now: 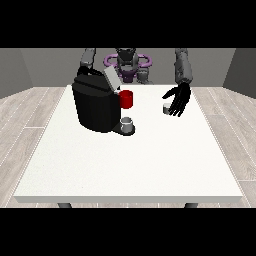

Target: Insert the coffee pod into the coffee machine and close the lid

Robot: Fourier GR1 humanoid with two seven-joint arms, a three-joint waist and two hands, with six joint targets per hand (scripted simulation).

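A black coffee machine (pixel 94 106) stands on the white table (pixel 130 165) at the left, its grey lid (pixel 111 77) tilted up and open. A small grey cup (pixel 127 122) sits on the machine's drip base. The small grey coffee pod (pixel 166 108) rests on the table at the right. The hand at the view's right (pixel 179 99) hangs just beside the pod, fingers spread and pointing down, not closed on it. The other hand is partly hidden behind the machine; part of it shows above the machine's top.
The machine's red pod holder sticks out from its side, above the grey cup. The table's front edge runs near the bottom of the view, with wood floor around it.
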